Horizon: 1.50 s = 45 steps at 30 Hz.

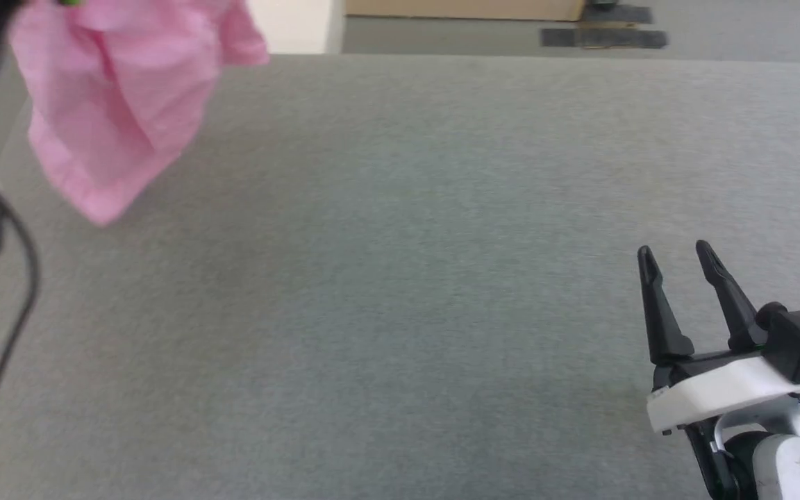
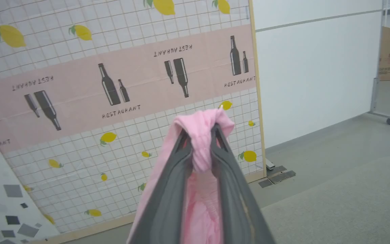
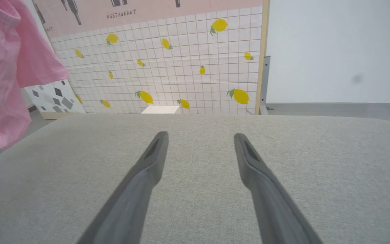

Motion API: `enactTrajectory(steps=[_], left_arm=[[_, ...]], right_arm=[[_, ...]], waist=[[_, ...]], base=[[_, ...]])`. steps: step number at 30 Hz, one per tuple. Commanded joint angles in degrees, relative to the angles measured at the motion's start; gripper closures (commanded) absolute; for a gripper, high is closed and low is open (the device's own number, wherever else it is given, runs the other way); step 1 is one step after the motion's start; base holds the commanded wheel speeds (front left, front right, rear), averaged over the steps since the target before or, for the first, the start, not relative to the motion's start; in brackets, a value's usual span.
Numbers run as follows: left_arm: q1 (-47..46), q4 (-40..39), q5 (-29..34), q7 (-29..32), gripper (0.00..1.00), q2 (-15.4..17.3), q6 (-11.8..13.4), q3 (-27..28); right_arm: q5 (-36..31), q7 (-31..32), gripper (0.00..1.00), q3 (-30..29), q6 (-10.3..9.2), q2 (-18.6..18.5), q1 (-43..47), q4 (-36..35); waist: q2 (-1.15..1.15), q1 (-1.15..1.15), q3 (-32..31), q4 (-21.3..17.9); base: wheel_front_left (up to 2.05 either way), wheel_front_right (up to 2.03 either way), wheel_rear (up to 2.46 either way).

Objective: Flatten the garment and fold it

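Up at the far left of the head view, the garment (image 1: 119,104) hangs clear of the grey padded surface (image 1: 400,292). It dangles in a bunch from your left gripper (image 2: 201,130), whose two fingers are pinched tight on a gathered, elastic-looking edge. Your right gripper (image 1: 674,248) sits low at the near right, well apart from the cloth. Its fingers are spread with nothing between them.

Expect thin, light, very soft fabric. It will likely sag and fold onto itself wherever you let it go, and it has no stiffness to help you spread it. It looks unlikely to slip from a firm pinch, but a single hold leaves it crumpled. A second grip further along the same gathered band should let you stretch it open between both arms. From these views you cannot tell where that band runs below the pinch.

As it hangs, the long axis is roughly vertical. The gathered edge is uppermost in the fingers, and a loose lower corner points down toward the far-left part of the surface.
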Motion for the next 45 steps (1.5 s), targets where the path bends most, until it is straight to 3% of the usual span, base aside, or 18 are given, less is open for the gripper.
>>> enactTrajectory(steps=[1,12,19,23,24,25,26,32,39,45], left_arm=[[-1.36,-0.61,0.12,0.23,1.00,-1.10,-0.31,-0.97],[3.31,-3.14,0.59,0.62,1.00,-7.42,0.83,-7.64],[19.44,-6.95,-0.93,2.86,1.00,-14.50,4.63,-16.72],[28.41,-8.19,-0.39,3.51,1.00,-16.68,6.16,-22.72],[30.13,-8.29,-0.32,3.86,0.85,-16.84,6.37,-23.96],[31.80,-8.49,0.02,3.95,0.07,-16.88,6.64,-25.18],[32.94,-8.61,0.25,3.81,0.00,-16.93,7.00,-25.82],[36.16,-10.14,0.42,2.69,0.00,-16.49,8.25,-26.72],[35.05,-12.90,0.15,-0.47,0.00,-14.82,9.26,-23.10],[34.11,-13.99,1.64,-4.31,0.00,-10.83,12.12,-17.88]], right_arm=[[0.41,-0.53,0.00,-0.26,-0.09,0.05,-0.96,0.36],[1.28,-2.68,0.00,-2.76,-0.09,0.05,-2.40,2.63],[1.80,-3.88,0.00,-4.01,-0.09,0.05,-3.07,3.71],[2.02,-4.27,0.00,-4.03,-0.09,0.05,-3.58,4.23],[2.04,-4.27,0.00,-3.97,-0.09,0.05,-3.67,4.37],[2.04,-4.24,0.00,-3.88,-0.09,0.05,-3.74,4.54],[2.04,-4.24,0.00,-3.82,-0.09,0.05,-3.78,4.69],[1.87,-4.10,0.00,-3.39,-0.09,0.05,-3.44,5.83],[1.26,-2.93,0.00,-3.00,-0.09,0.05,-2.22,6.36],[0.70,-1.42,0.00,-3.39,-0.09,0.05,-0.49,5.68]], waist=[[0.00,0.00,-1.29,-3.34],[0.00,0.00,0.40,-10.52],[0.00,0.00,2.39,-11.96],[0.00,0.00,3.22,-12.13],[0.00,0.00,3.31,-12.08],[0.00,0.00,3.37,-11.95],[0.00,0.00,3.40,-11.81],[0.00,0.00,1.89,-10.13],[0.00,0.00,-2.47,-7.37],[0.00,0.00,-5.98,-4.32]], base=[[0.00,0.00,0.00],[0.00,0.00,0.00],[0.00,0.00,0.00],[0.00,0.00,0.00],[0.00,0.00,0.00],[0.00,0.00,0.00],[0.00,0.00,0.00],[0.00,0.00,0.00],[0.00,0.00,0.00],[0.00,0.00,0.00]])
